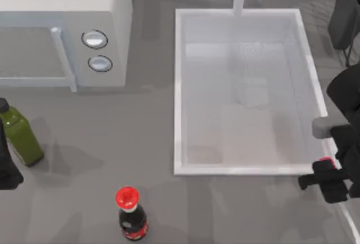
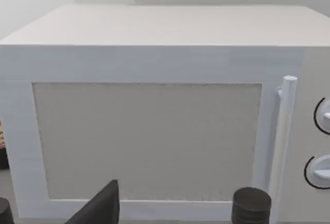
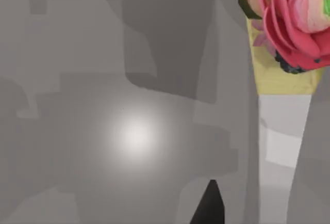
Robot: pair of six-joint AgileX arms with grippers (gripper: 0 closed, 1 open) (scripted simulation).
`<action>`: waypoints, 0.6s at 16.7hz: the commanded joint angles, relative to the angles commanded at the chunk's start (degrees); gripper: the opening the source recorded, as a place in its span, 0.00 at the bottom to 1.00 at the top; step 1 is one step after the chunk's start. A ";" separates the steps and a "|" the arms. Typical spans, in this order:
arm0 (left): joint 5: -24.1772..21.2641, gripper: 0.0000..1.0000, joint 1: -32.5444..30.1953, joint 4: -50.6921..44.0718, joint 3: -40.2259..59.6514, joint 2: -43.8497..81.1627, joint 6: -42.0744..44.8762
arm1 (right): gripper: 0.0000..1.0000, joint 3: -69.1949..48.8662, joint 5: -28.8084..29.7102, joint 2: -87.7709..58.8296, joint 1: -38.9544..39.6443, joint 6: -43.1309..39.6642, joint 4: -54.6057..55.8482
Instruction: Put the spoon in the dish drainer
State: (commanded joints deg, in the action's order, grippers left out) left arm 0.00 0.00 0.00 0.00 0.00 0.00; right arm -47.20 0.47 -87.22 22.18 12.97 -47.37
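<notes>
- Right gripper (image 1: 329, 179) sits at the table's right edge, just past the front right corner of the sink (image 1: 179, 86). Dark body and fingers overlap there; cannot tell whether the jaws are released or clenched.
- Spoon (image 1: 326, 160): a small red bit shows, touching the right gripper's top edge, and a long white strip runs from the gripper toward the front edge. The handle shows in the right wrist view, but a grasp cannot be confirmed.
- Dish drainer (image 1: 343, 13): dark wires and a dark slab at the far right corner, well apart from the gripper.
- Left arm (image 1: 7, 168) parked at the left edge, just beside a green bottle (image 1: 19, 134). Its wrist view faces the microwave (image 2: 154, 79) door, with two dark finger tips low in view standing well apart, so the left gripper (image 2: 175, 208) is released and empty.
- Red-capped dark bottle (image 1: 132, 213) stands upright near the front edge, left of centre.
- Right wrist view: grey table surface, a dark finger tip (image 3: 209, 206), and a pink flower (image 3: 296, 17) on the spoon's yellow and white handle.
</notes>
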 joint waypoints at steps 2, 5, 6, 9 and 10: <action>0.00 1.00 0.00 0.00 0.00 0.00 0.00 | 0.00 -6.11 0.01 1.11 -0.07 -0.04 -8.06; 0.00 1.00 0.00 0.00 0.00 0.00 0.00 | 0.00 -15.74 0.04 3.37 -0.22 -0.25 -21.85; 0.00 1.00 0.00 0.00 0.00 0.00 0.00 | 0.00 -18.79 0.04 4.22 -0.28 -0.35 -26.06; 0.00 1.00 0.00 0.00 0.00 0.00 0.00 | 0.00 -26.47 0.03 6.85 -0.55 -0.66 -35.27; 0.00 1.00 0.00 0.00 0.00 0.00 0.00 | 0.00 -28.25 0.03 7.60 -0.65 -0.74 -37.12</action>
State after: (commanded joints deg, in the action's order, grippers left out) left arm 0.00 0.00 0.00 0.00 0.00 0.00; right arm -75.45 0.50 -79.63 21.54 12.22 -84.49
